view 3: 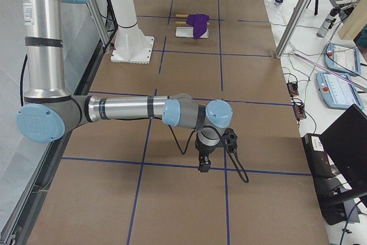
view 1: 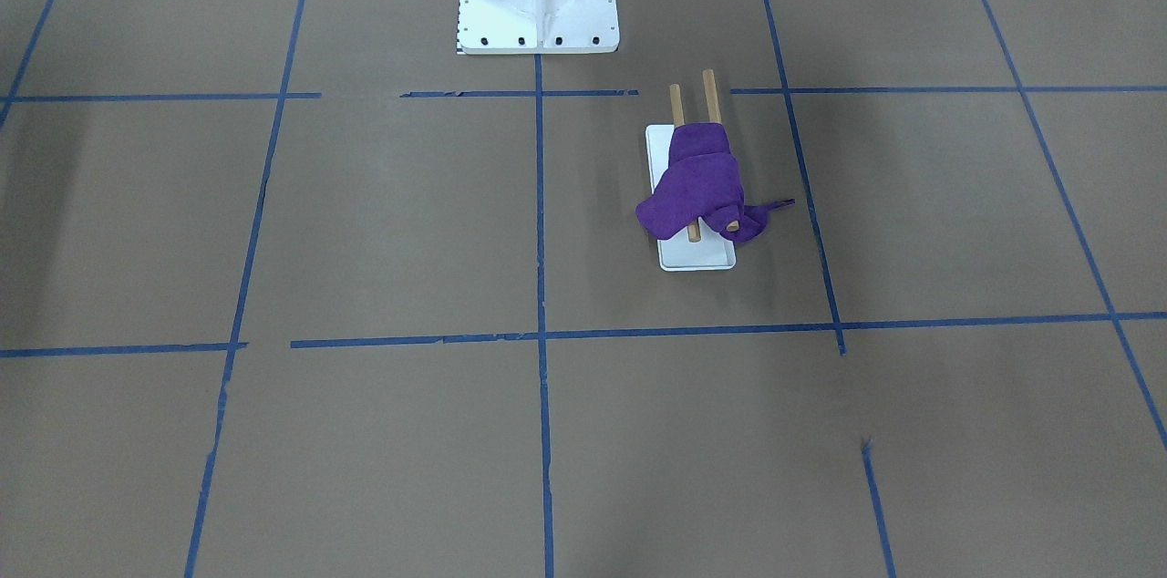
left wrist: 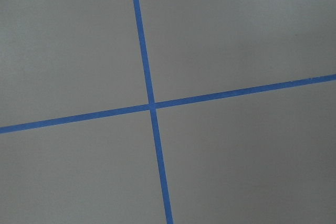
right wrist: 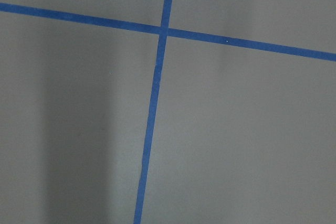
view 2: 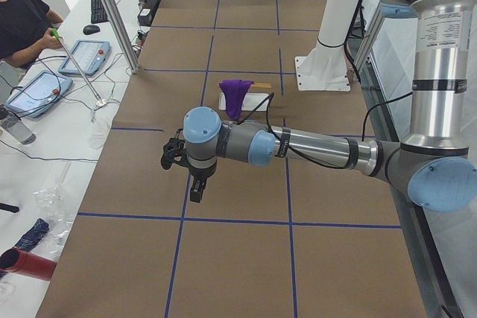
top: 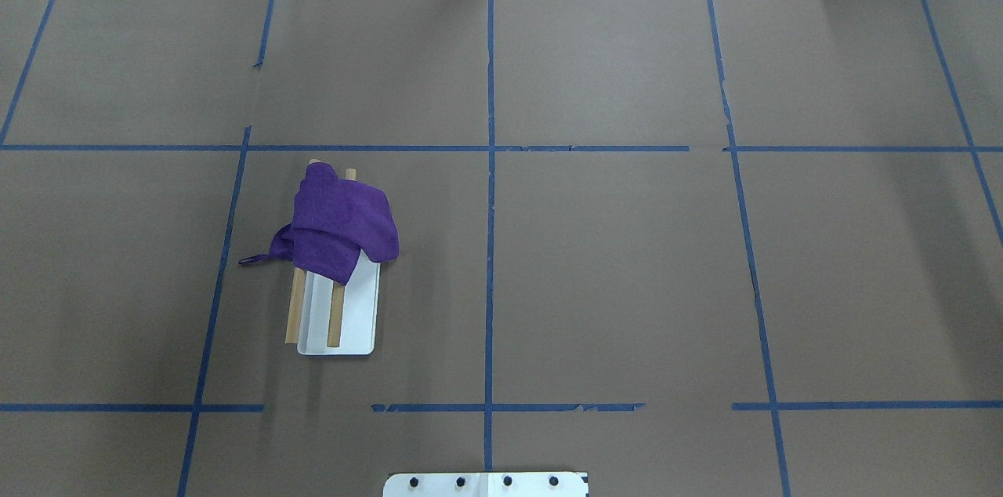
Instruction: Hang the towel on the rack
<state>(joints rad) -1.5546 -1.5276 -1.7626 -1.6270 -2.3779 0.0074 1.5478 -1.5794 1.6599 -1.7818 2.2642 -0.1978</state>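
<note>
And here's the towel, deep purple, thrown across both wooden rods of the rack. It's bunched up at the rods' end farther from the robot, rumpled rather than spread flat. The ends nearer the robot are bare wood above the white base. From the front-facing camera, two rod tips poke out of the cloth. A thin purple loop trails off the towel toward the robot's left; I can't tell whether it reaches the worktop.

The rack stands in the left half of the brown worktop, inside a square of blue tape lines, well apart from the white bolted pedestal.

Over to the arms. The left pincer hangs pointing down over the worktop, far from the rack, and it's seen only from the side, so I cannot tell whether it's parted or closed. Same with the right pincer: pointing down, well away from the towel, state impossible to call. Both wrist cameras show only crossing blue tape on brown paper.
</note>
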